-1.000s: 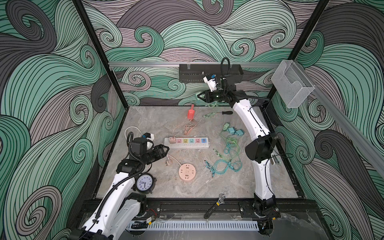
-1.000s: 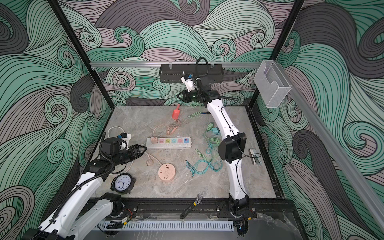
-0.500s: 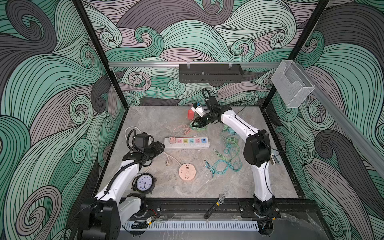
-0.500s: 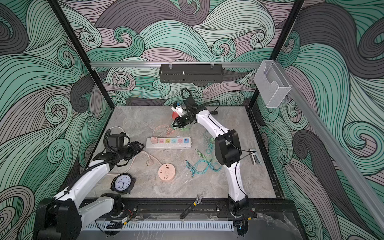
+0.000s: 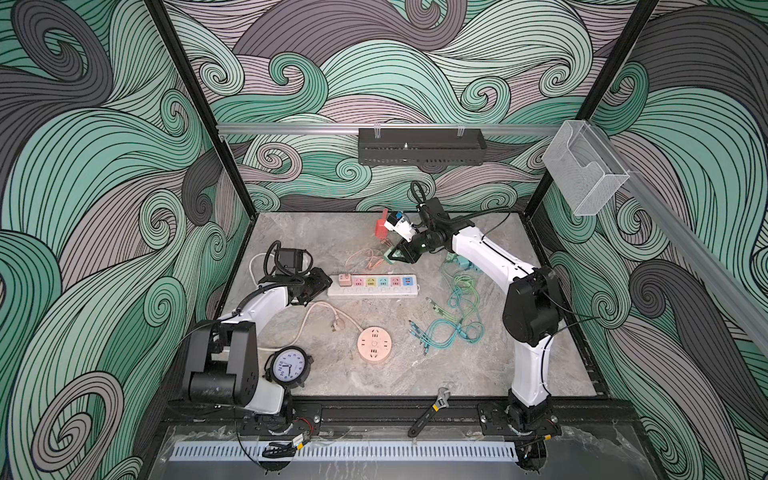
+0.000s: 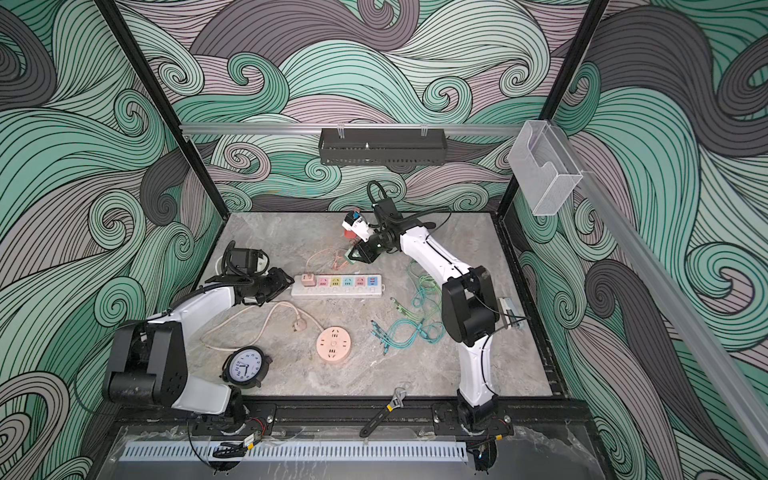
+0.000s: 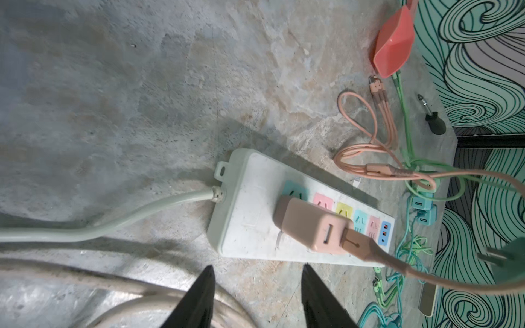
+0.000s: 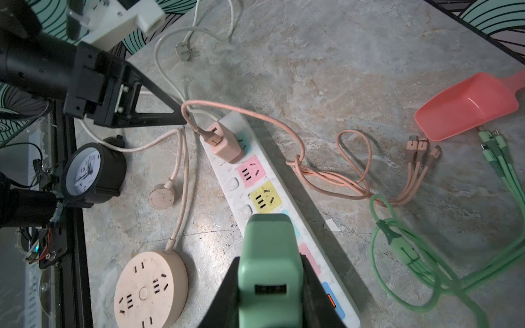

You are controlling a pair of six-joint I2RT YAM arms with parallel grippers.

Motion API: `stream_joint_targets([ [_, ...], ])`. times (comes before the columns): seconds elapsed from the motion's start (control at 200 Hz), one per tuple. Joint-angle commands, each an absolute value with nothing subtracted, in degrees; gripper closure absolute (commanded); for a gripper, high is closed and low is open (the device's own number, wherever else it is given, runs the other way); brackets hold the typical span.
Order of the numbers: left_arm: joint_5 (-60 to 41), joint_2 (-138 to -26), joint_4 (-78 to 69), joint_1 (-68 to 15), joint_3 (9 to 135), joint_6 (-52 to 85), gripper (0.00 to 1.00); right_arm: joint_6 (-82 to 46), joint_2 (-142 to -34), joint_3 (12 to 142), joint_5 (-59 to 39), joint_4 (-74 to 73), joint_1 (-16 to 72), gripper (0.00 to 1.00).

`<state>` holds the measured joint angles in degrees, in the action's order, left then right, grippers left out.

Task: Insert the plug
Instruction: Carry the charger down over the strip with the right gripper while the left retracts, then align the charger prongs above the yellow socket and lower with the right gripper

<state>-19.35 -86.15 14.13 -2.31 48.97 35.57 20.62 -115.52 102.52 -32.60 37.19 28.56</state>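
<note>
In the right hand the green plug is clenched, raised over the power strip and not yet seated. The leftmost socket is taken by a pink adapter; the rest are left free. The left hand is released, empty, beside that end. Tangled cables are crowded to the right.

1. On the power strip, a pink adapter fills the cord-end socket; the other sockets lie uncovered.
2. Behind the strip, pink cable loops lie.
3. Past its USB end, green cables tangle.
4. Before it, the round socket and its pale cord and plug.
</note>
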Motion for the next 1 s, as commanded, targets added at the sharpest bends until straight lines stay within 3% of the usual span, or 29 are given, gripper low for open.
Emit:
stream_joint_targets([
  [0.0,-20.50,-88.77,14.85,-1.43,51.71,33.93,0.51,26.95,-117.07,105.31,-33.46,38.30,30.23,0.96],
  [0.996,-22.33,-96.46,14.11,-0.97,52.25,32.17,0.63,49.31,-129.51,116.83,-20.77,48.07,38.61,0.97],
])
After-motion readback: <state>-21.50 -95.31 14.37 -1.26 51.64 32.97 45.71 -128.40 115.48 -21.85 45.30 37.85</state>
